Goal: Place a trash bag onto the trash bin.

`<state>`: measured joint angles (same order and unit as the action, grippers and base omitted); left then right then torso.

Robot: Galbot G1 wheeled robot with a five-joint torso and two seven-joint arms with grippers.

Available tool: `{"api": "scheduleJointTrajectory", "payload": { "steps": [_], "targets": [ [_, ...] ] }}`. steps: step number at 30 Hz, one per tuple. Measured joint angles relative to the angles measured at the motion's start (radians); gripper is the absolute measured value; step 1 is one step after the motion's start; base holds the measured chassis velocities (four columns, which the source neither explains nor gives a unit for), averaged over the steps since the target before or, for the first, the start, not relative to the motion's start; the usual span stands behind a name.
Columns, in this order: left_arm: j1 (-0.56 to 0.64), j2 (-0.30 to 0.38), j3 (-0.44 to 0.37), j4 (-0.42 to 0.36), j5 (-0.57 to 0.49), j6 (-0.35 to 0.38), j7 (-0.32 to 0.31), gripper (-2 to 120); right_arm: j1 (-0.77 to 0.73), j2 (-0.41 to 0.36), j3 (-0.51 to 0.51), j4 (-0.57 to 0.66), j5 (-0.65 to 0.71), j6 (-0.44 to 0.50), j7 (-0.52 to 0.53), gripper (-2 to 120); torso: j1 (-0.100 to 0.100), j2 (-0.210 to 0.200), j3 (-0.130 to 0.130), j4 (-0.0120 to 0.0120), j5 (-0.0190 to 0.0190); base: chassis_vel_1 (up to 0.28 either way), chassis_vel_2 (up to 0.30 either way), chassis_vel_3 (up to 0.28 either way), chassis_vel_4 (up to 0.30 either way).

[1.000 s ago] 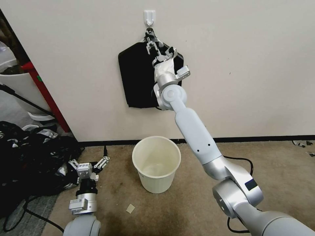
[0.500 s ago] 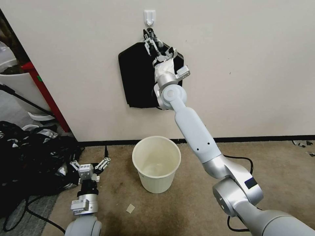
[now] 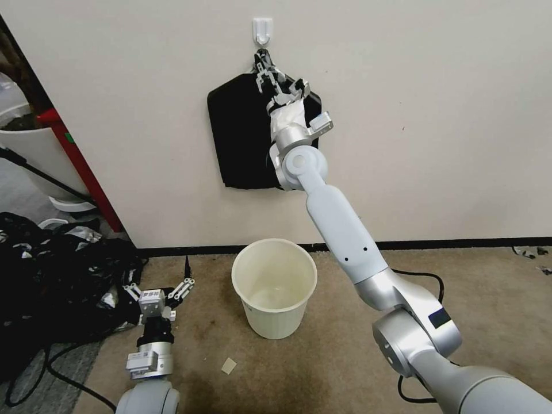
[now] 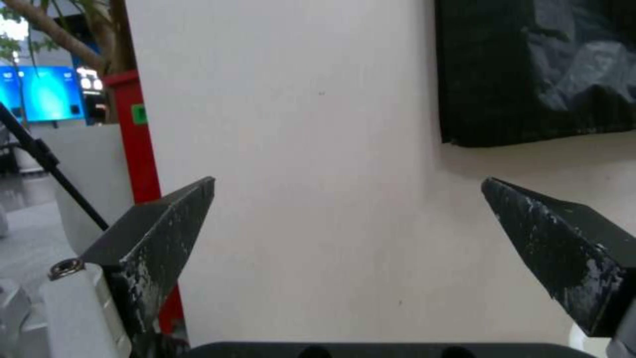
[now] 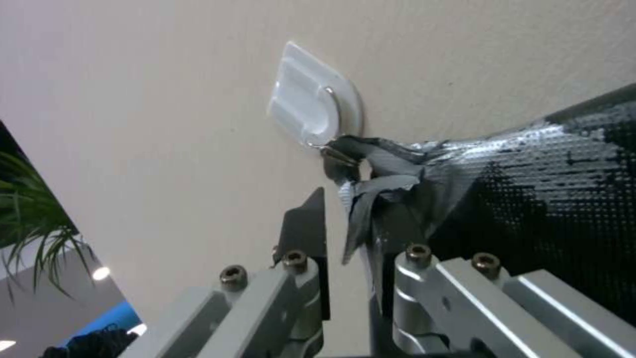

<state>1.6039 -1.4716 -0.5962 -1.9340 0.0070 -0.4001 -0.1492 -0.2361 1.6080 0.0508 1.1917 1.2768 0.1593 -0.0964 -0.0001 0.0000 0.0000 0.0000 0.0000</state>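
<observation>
Right hand (image 3: 265, 73) has crept nearer the wall hook (image 3: 262, 30), nearly shut.

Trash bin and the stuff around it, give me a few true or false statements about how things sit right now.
1. The trash bin stands upright on the carpet with nothing lining it. True.
2. The left gripper is inside the bin. False: it is low beside the bin, on the robot's left, jaws open.
3. The black bundle hangs from a white wall hook. True.
4. The right gripper rests on the floor. False: it is raised at the bundle's taped top, just below the hook.
</observation>
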Motion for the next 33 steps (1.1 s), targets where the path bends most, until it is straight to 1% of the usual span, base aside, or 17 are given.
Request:
{"api": "scheduleJointTrajectory", "payload": {
  "steps": [4, 5, 7, 12, 16, 17, 21, 22, 24, 25, 29, 30, 33],
  "targets": [
    [0.003, -0.001, -0.001, 0.003, 0.003, -0.003, 0.000, 100, 0.003, 0.000, 0.002, -0.012, -0.004, 0.002, -0.005, 14, 0.000, 0.000, 0.000, 0.0000, 0.0000, 0.000, 0.000, 0.000, 0.000],
    [0.003, -0.002, -0.001, 0.005, 0.003, -0.004, 0.000, 100, 0.003, 0.000, 0.003, -0.013, -0.005, 0.003, -0.008, 11, 0.000, 0.000, 0.000, 0.0000, 0.0000, 0.000, 0.000, 0.000, 0.000],
    [0.004, -0.003, -0.002, 0.008, 0.005, -0.006, 0.000, 100, 0.003, 0.000, 0.002, -0.021, -0.008, 0.010, -0.036, 1, 0.000, 0.000, 0.000, 0.0000, 0.0000, 0.000, 0.000, 0.000, 0.000],
    [0.005, -0.004, -0.002, 0.010, 0.006, -0.009, -0.001, 100, 0.003, 0.000, 0.002, -0.035, -0.009, 0.026, -0.086, 0, 0.000, 0.000, 0.000, 0.0000, 0.0000, 0.000, 0.000, 0.000, 0.000],
    [0.005, -0.005, -0.002, 0.013, 0.007, -0.013, -0.001, 100, -0.005, 0.000, 0.005, -0.050, -0.009, 0.058, -0.171, 0, 0.000, 0.000, 0.000, 0.0000, 0.0000, 0.000, 0.000, 0.000, 0.000],
    [0.005, -0.005, -0.002, 0.013, 0.007, -0.013, -0.001, 100, -0.005, 0.000, 0.005, -0.050, -0.009, 0.058, -0.171, 0, 0.000, 0.000, 0.000, 0.0000, 0.0000, 0.000, 0.000, 0.000, 0.000],
    [0.004, -0.002, -0.004, 0.016, 0.007, -0.017, -0.001, 100, -0.043, 0.000, 0.005, -0.052, 0.000, 0.084, -0.329, 0, 0.000, 0.000, 0.000, 0.0000, 0.0000, 0.000, 0.000, 0.000, 0.000],
    [0.004, -0.002, -0.004, 0.016, 0.007, -0.017, -0.001, 100, -0.043, 0.000, 0.005, -0.052, 0.000, 0.084, -0.329, 0, 0.000, 0.000, 0.000, 0.0000, 0.0000, 0.000, 0.000, 0.000, 0.000],
    [0.003, 0.003, -0.005, 0.017, 0.006, -0.018, -0.002, 100, -0.076, 0.000, 0.003, -0.034, 0.011, 0.086, -0.423, 0, 0.000, 0.000, 0.000, 0.0001, 0.0000, 0.000, 0.000, 0.000, 0.000],
    [0.003, 0.003, -0.005, 0.017, 0.006, -0.018, -0.002, 100, -0.076, 0.000, 0.003, -0.034, 0.011, 0.086, -0.423, 0, 0.000, 0.000, 0.000, 0.0001, 0.0000, 0.000, 0.000, 0.000, 0.000],
    [0.000, 0.009, -0.007, 0.023, 0.004, -0.022, -0.002, 100, -0.142, 0.000, 0.007, 0.015, 0.018, 0.082, -0.559, 0, 0.000, 0.000, 0.000, 0.0001, 0.0000, 0.000, 0.000, 0.000, 0.000],
    [0.000, 0.009, -0.007, 0.023, 0.004, -0.022, -0.002, 100, -0.142, 0.000, 0.007, 0.015, 0.018, 0.082, -0.559, 0, 0.000, 0.000, 0.000, 0.0001, 0.0000, 0.000, 0.000, 0.000, 0.000],
    [-0.005, 0.013, -0.007, 0.031, 0.001, -0.023, -0.003, 100, -0.212, 0.000, 0.016, 0.078, 0.020, 0.064, -0.643, 0, 0.000, 0.000, 0.000, 0.0002, 0.0000, 0.000, 0.000, 0.000, 0.000]
  ]
}}
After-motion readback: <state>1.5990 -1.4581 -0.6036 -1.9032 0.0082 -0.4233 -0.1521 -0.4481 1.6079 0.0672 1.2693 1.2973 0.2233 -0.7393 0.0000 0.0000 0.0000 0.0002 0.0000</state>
